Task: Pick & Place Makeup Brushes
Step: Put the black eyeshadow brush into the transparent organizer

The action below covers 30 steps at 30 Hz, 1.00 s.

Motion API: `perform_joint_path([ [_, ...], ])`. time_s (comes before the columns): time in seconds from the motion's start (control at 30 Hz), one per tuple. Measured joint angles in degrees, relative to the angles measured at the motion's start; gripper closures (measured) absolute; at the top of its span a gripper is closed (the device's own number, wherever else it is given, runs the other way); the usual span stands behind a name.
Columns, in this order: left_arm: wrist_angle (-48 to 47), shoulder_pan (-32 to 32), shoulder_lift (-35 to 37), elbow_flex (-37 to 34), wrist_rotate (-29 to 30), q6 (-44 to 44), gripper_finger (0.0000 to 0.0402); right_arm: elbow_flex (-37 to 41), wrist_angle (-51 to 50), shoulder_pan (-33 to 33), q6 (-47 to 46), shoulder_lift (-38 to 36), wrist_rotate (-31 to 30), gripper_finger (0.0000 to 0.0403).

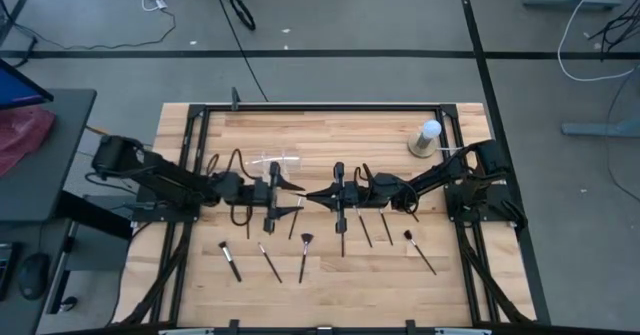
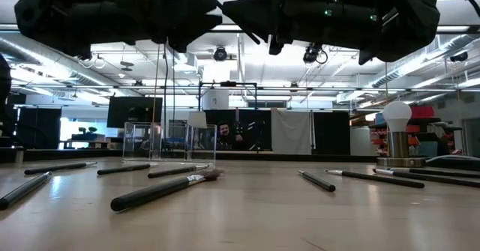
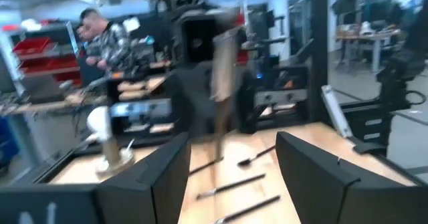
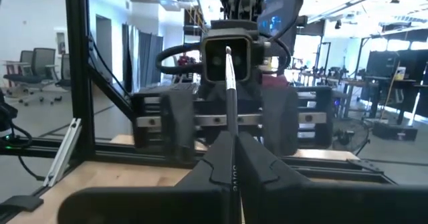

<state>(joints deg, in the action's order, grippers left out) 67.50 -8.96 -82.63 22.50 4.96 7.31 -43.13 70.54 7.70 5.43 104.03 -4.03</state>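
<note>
My right gripper (image 1: 313,193) hangs over the table's middle, shut on one thin dark makeup brush (image 4: 230,97). My left gripper (image 1: 297,187) faces it at the same height, open, with the held brush showing blurred between and beyond its fingers in the left wrist view (image 3: 221,77). Both grippers show high above the table in the low view, the left gripper (image 2: 212,15) and the right gripper (image 2: 229,11). Several other brushes (image 1: 303,257) lie flat on the wood nearer the front edge, and they also show in the low view (image 2: 161,191). My right gripper pinches the brush's thin handle (image 4: 233,158) between its two shut fingertips. The fingers come level from the table's right side. The brush reaches out past the fingertips toward the left gripper, clear of the table; its near part is hidden by the fingers.
A white ball on a round base (image 1: 425,138) stands at the far right, also seen in the low view (image 2: 397,135). A clear box (image 2: 161,142) stands behind the grippers. A black frame (image 1: 330,107) rims the table. People show in the room beyond.
</note>
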Motion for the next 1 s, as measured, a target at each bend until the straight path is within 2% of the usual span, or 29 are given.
perform_joint_path([
  [0.23, 5.91, -1.83, -1.33, 0.39, -0.08, 2.01, 0.0208, 0.11, -0.37, 0.23, 0.34, 0.00, 0.04, 0.0398],
  [0.43, 7.59, -2.95, -1.24, 0.37, 2.64, 3.90, 0.0251, 0.13, -0.33, 0.82, 1.11, -0.02, 0.00, 0.0398],
  [0.8, 7.70, -2.90, -1.24, 0.37, 3.12, 3.84, 0.0382, 0.15, -0.73, 0.85, 1.11, -0.05, 0.17, 0.0397],
  [1.0, 6.37, -2.92, -1.19, 0.33, 4.48, 3.43, 0.0380, 0.14, -3.87, 0.68, -0.32, -0.21, -0.87, 0.0378],
])
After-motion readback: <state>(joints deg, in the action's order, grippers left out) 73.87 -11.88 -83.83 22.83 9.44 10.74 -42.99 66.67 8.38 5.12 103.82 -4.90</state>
